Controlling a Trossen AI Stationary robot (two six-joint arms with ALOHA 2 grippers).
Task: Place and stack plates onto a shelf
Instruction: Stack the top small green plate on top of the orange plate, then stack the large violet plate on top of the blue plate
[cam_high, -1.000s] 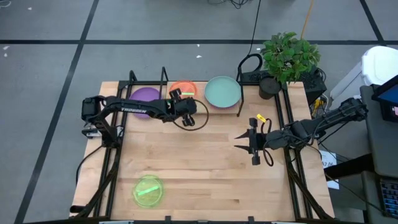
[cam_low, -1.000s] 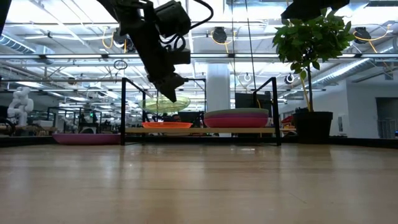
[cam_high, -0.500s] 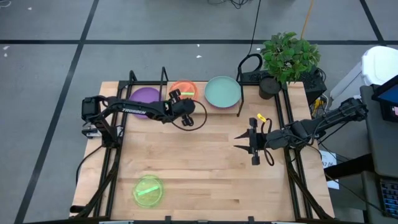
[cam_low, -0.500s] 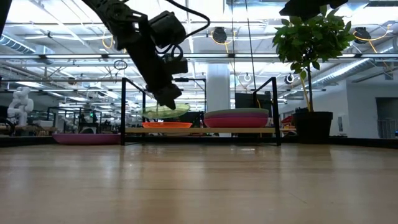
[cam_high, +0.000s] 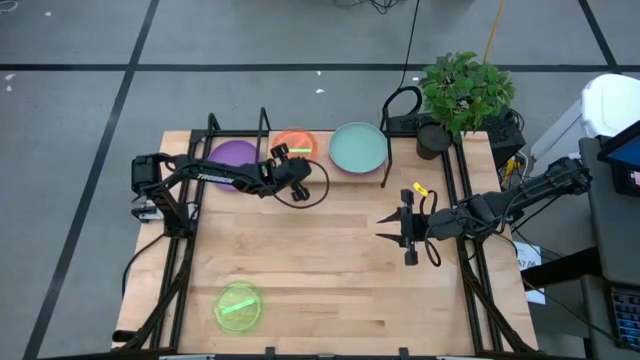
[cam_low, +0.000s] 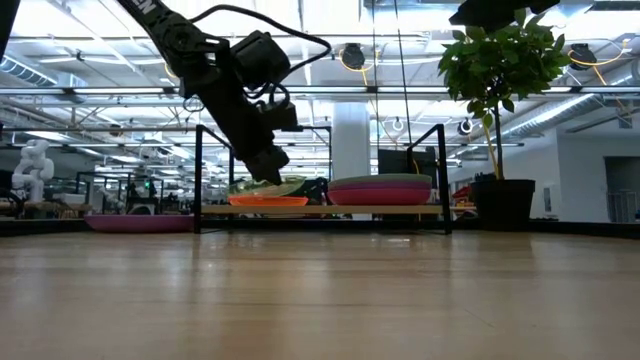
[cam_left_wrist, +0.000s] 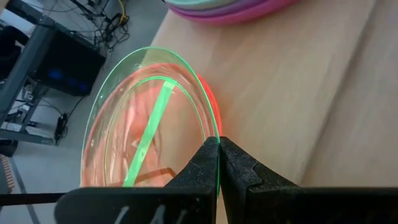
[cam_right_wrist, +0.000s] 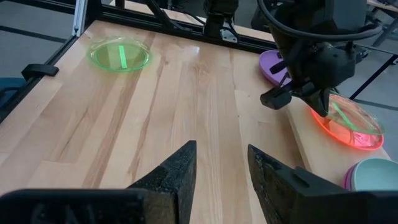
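Translucent green plate (cam_left_wrist: 149, 124) sits directly over the orange/red plates (cam_high: 295, 141) on the shelf (cam_low: 320, 209), beside the teal-topped stack (cam_high: 357, 147). Left gripper (cam_left_wrist: 219, 163) fingers pinch its rim. Second green plate (cam_high: 238, 306) lies on the table (cam_high: 330, 270) near the front edge. Right gripper (cam_right_wrist: 221, 162) hovers mid-table, fingers spread.

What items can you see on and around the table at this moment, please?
Green plates: two, translucent; one in the left gripper over the orange plate, one at the table's near edge.
Orange plate: one, on the shelf.
Teal plate: one, topping a magenta-edged stack on the shelf.
Purple plate: one, on the table beside the shelf.
Potted plant: one, green, far right corner.
Left gripper: jaws shut on a green plate's rim.
Right gripper: jaws open, right of centre.
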